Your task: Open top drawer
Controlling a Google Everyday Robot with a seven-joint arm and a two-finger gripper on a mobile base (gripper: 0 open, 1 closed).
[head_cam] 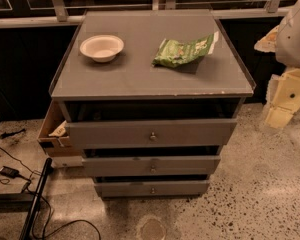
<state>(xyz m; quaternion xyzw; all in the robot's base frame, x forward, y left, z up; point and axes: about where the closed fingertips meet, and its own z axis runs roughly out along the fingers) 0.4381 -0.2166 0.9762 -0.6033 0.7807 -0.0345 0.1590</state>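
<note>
A grey cabinet point(150, 79) with three drawers stands in the middle of the camera view. The top drawer point(190, 133) has a small round knob point(153, 136) at its centre. Its front stands forward of the cabinet top, with a dark gap above it. The two lower drawers point(190, 165) also stand a little forward, stepped back beneath it. My arm point(296, 29) shows at the right edge, white above and cream below. The gripper point(282, 106) hangs there, to the right of the cabinet and apart from the top drawer and its knob.
A white bowl point(102, 47) and a green snack bag point(185, 51) lie on the cabinet top. A cardboard box point(52, 129) sits against the cabinet's left side. Cables point(10, 174) and a black bar point(36, 199) lie on the speckled floor at the left.
</note>
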